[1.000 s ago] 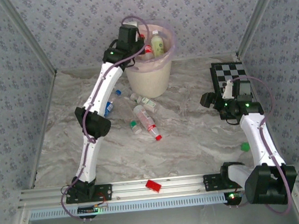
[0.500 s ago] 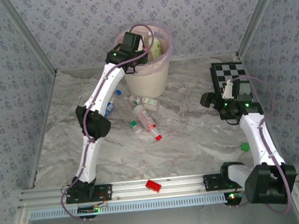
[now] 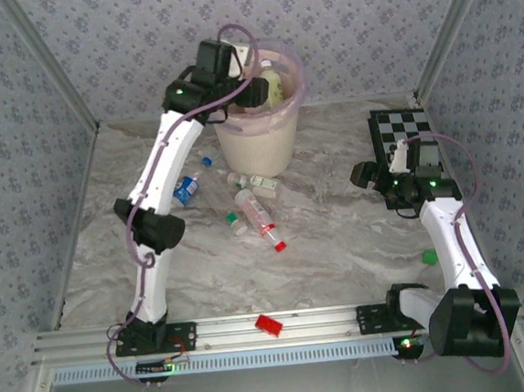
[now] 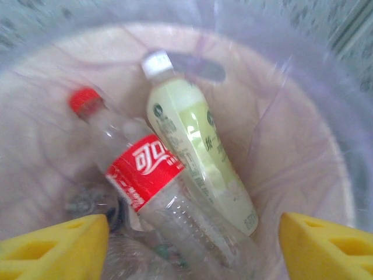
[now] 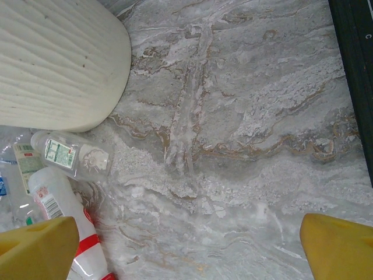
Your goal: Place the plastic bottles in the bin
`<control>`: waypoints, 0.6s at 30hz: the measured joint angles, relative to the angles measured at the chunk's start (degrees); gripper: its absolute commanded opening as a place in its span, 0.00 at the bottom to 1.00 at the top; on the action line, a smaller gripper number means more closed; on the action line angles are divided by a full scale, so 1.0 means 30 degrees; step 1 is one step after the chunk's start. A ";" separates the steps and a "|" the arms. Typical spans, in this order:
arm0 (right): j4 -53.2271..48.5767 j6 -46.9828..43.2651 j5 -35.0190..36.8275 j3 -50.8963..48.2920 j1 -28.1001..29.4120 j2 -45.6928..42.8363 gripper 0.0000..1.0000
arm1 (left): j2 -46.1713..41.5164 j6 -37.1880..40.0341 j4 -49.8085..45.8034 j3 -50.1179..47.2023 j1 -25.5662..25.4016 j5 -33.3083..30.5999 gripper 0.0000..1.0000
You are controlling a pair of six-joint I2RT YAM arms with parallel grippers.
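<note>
My left gripper (image 3: 257, 88) (image 4: 189, 251) hangs open over the bin (image 3: 258, 146), a cream bucket lined with a pink bag (image 4: 303, 128). Nothing sits between its yellow fingertips (image 4: 55, 245). Below them in the bin lie a clear red-capped bottle with a red label (image 4: 145, 169) and a white-capped bottle with a pale green label (image 4: 198, 157). On the table in front of the bin lie more plastic bottles: a blue-capped one (image 3: 186, 186), a clear one (image 3: 253, 180) (image 5: 73, 154) and a red-and-white one (image 3: 259, 216) (image 5: 64, 216). My right gripper (image 3: 363, 174) (image 5: 189, 251) is open over bare table to their right.
A black-and-white chequered board (image 3: 402, 133) lies at the back right. A red block (image 3: 270, 325) rests on the front rail and a green block (image 3: 429, 257) sits beside the right arm. Patterned walls close in the table on three sides.
The left gripper, shut a second ago on the red-labelled bottle above the bin, has opened, and that bottle now lies in the bin. The left elbow swung left. The right arm has not moved.
</note>
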 measured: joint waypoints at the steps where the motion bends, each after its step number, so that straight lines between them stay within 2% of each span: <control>1: 0.0022 0.0015 -0.0044 0.0000 0.0000 0.0036 0.99 | -0.0641 0.0219 -0.0022 -0.0168 0.0000 -0.0248 0.85; 4: 0.0189 0.0175 -0.0168 0.0000 0.0007 0.0240 0.99 | -0.3402 0.0765 0.0131 -0.1974 0.0175 -0.1086 0.89; 7: 0.0430 0.0342 -0.0248 0.0000 0.0022 0.0481 0.99 | -0.6936 0.0845 0.0969 -0.6317 0.0882 -0.1545 0.93; 12: 0.0772 0.0357 -0.0299 0.0000 0.0109 0.0925 0.99 | -1.2356 -0.0262 0.3279 -1.6750 0.4240 -0.1603 0.95; 15: 0.0984 0.0357 -0.0313 0.0000 0.0175 0.1260 0.99 | -1.3937 -0.1530 0.4663 -2.2498 0.6543 -0.1202 0.95; 18: 0.1144 0.0364 -0.0372 0.0022 0.0299 0.1712 0.99 | -1.4360 -0.2594 0.5996 -2.7146 0.8072 -0.0627 0.99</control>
